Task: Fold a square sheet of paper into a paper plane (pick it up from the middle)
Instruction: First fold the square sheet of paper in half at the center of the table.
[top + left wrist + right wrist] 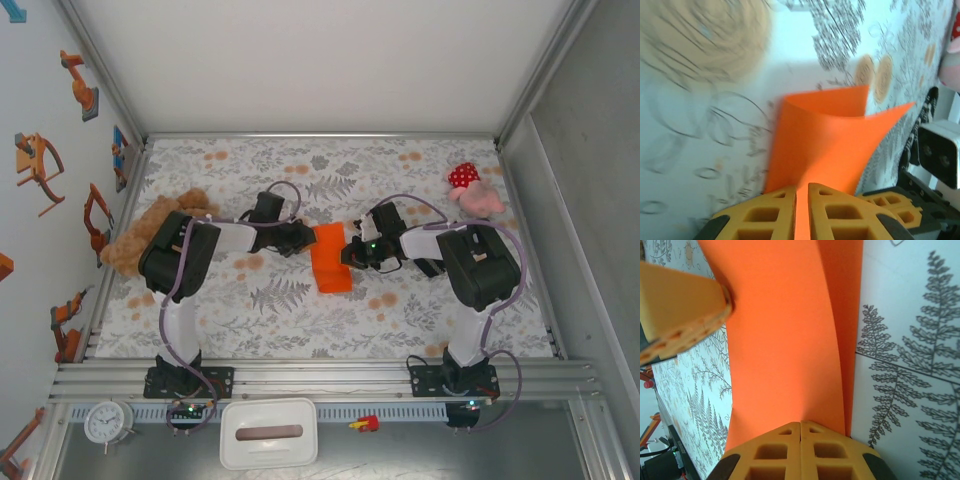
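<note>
Lying at the middle of the leaf-patterned surface (290, 305), the square sheet of paper (330, 262) spans the gap between both claws, bowed rather than flat. The left claw (304, 240) is nearly closed at the sheet's left edge, not gripping it; the right claw (352, 250) is fully closed on the opposite edge.

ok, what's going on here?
The right arm is holding the orange sheet of paper in the middle. The left end effector is slightly open at its left side and the right end effector is pinched shut on its right side. The sheet is curled into a loose fold between them, with no plane shape yet. A teddy bear and a spotted plush sit off to the sides.
</note>
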Available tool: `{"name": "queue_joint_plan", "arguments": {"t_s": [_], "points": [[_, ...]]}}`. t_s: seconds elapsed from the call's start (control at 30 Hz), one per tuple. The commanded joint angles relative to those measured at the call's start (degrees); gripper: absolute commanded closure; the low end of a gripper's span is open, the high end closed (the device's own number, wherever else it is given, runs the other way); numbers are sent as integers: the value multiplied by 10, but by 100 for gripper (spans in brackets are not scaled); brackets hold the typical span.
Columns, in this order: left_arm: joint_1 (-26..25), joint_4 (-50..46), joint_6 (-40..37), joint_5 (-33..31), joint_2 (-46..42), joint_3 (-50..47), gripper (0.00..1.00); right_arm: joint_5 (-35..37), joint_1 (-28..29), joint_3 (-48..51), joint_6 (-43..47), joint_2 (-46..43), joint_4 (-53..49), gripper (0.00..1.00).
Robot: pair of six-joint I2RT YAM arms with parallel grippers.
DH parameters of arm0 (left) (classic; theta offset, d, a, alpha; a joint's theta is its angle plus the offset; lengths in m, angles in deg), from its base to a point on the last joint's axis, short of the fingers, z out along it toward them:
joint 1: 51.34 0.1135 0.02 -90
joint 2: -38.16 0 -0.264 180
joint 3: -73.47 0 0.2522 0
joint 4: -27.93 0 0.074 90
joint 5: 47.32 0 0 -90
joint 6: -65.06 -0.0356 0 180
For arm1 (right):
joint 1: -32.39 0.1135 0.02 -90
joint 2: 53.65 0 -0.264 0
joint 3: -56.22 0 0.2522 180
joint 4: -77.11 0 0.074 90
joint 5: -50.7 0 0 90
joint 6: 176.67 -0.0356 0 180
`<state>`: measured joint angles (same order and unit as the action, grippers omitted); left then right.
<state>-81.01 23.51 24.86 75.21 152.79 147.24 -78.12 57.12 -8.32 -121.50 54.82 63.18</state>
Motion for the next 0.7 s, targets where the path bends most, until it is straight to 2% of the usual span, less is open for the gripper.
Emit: {"name": "queue_joint_plan", "arguments": {"t_s": [0.0, 0.07, 0.2, 0.27, 0.37, 0.57, 0.67], "points": [[24, -132, -69, -79, 1, 18, 84, 184, -24, 61, 20, 68, -145, 100], [22, -152, -83, -77, -13, 31, 84, 184, -25, 62, 19, 67, -146, 100], [-2, -131, -79, -43, -52, 38, 84, 184, -24, 63, 19, 66, -145, 100], [-17, -87, -51, -3, -62, 32, 83, 183, -25, 64, 19, 66, -144, 100], [-39, -25, -19, 21, -56, 26, 83, 183, -25, 65, 17, 69, -140, 100], [-60, -93, -41, -33, 0, 89, 83, 182, -25, 69, 16, 70, -136, 100], [-61, -101, -47, -37, 20, 107, 83, 180, -25, 71, 17, 67, -135, 100]]}}
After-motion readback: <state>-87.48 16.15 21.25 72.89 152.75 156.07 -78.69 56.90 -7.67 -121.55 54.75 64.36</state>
